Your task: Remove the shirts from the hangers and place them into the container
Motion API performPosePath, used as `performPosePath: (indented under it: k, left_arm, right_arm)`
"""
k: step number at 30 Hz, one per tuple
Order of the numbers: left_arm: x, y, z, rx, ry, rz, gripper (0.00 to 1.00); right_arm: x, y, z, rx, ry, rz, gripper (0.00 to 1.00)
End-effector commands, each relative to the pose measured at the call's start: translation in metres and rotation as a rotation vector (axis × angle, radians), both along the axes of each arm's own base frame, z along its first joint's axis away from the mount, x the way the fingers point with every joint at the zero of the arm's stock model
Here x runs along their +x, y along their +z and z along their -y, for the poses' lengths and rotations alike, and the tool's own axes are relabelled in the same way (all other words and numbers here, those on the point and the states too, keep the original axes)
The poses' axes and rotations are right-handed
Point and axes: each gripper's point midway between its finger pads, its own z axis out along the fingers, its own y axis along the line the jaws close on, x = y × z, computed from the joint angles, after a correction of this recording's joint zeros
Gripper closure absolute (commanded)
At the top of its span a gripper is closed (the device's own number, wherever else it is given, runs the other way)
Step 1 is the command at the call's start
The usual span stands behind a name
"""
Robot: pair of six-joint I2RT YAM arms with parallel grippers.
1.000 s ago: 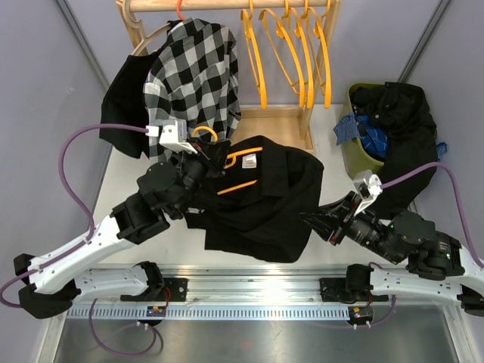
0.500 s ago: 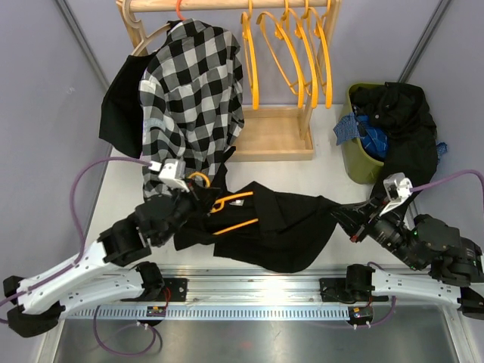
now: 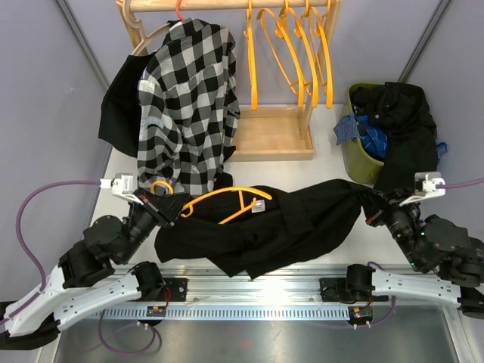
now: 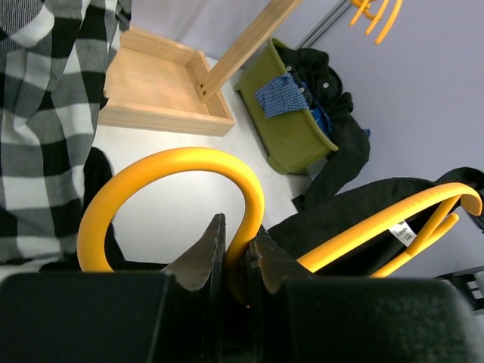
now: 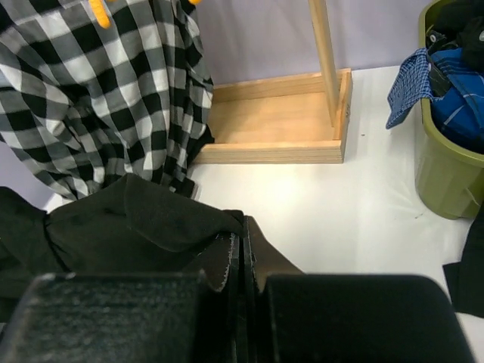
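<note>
A black shirt (image 3: 287,227) lies stretched across the table's front between both arms. An orange hanger (image 3: 227,198) sticks halfway out of its collar. My left gripper (image 3: 165,206) is shut on the hanger's hook (image 4: 174,162), the jaws pinching the stem (image 4: 243,249). My right gripper (image 3: 368,204) is shut on the black shirt's right edge (image 5: 189,227). A checked shirt (image 3: 185,98) hangs on the rack, with another black shirt (image 3: 117,113) behind it. The olive container (image 3: 352,155) at right holds black shirts (image 3: 401,121) that spill over its rim.
Several empty orange hangers (image 3: 291,53) hang on the wooden rack's rail, above the rack base (image 3: 268,132). Blue cloth (image 3: 370,136) lies in the container. Grey walls close in left and right. A metal rail (image 3: 249,295) runs along the near edge.
My left arm pulled the hanger to the front and left, and my right gripper closed on the shirt's edge and drew it right. The shirt stretched out flat and the hanger slid partly out.
</note>
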Motion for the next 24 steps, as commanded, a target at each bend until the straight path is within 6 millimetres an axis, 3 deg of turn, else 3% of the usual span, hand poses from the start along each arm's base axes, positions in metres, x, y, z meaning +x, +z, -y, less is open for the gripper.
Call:
performPosePath:
  k: [1,2,3,7,8,10,11,12,16,19,20,21,23,24]
  left_arm:
    - [0.007,-0.015,-0.005,0.052,0.048,-0.013,1.0]
    - [0.008,-0.007,0.0,0.016,0.036,0.008,1.0]
    - [0.008,-0.013,0.01,0.019,0.009,0.006,1.0]
    - [0.012,0.006,0.041,-0.057,-0.069,0.061,1.0]
    - [0.012,0.021,0.047,-0.107,-0.085,0.095,1.0]
    - [0.014,0.027,0.065,-0.125,-0.129,0.112,1.0]
    - [0.013,0.047,0.07,-0.188,-0.146,0.16,1.0]
    - [0.011,0.054,0.076,-0.202,-0.175,0.181,1.0]
    - [0.01,0.082,0.093,-0.246,-0.221,0.235,1.0]
    - [0.003,0.107,0.087,-0.331,-0.235,0.302,1.0]
    - [0.003,0.105,0.085,-0.343,-0.232,0.311,1.0]
    - [0.003,0.107,0.081,-0.369,-0.221,0.315,1.0]
    - [-0.001,0.114,0.071,-0.423,-0.209,0.342,1.0]
    - [0.001,0.105,0.072,-0.415,-0.202,0.33,1.0]
  right_arm:
    - [0.011,-0.002,-0.007,-0.065,-0.094,-0.004,1.0]
    - [0.011,-0.008,-0.018,-0.095,-0.067,-0.017,1.0]
    - [0.009,-0.016,-0.04,-0.134,0.0,-0.041,1.0]
    - [-0.005,-0.055,-0.109,-0.259,0.238,-0.114,1.0]
    - [-0.009,-0.063,-0.12,-0.28,0.278,-0.136,1.0]
    - [-0.022,-0.084,-0.148,-0.319,0.399,-0.191,1.0]
    - [-0.027,-0.088,-0.157,-0.321,0.442,-0.205,1.0]
    - [-0.039,-0.091,-0.172,-0.297,0.535,-0.221,1.0]
    - [-0.057,-0.106,-0.181,-0.283,0.631,-0.279,1.0]
    - [-0.067,-0.103,-0.176,-0.25,0.678,-0.288,1.0]
    - [-0.07,-0.099,-0.176,-0.231,0.696,-0.284,1.0]
    - [-0.072,-0.094,-0.171,-0.208,0.7,-0.273,0.95]
    - [-0.074,-0.088,-0.162,-0.191,0.698,-0.262,0.54]
    - [-0.074,-0.079,-0.158,-0.176,0.698,-0.248,0.52]
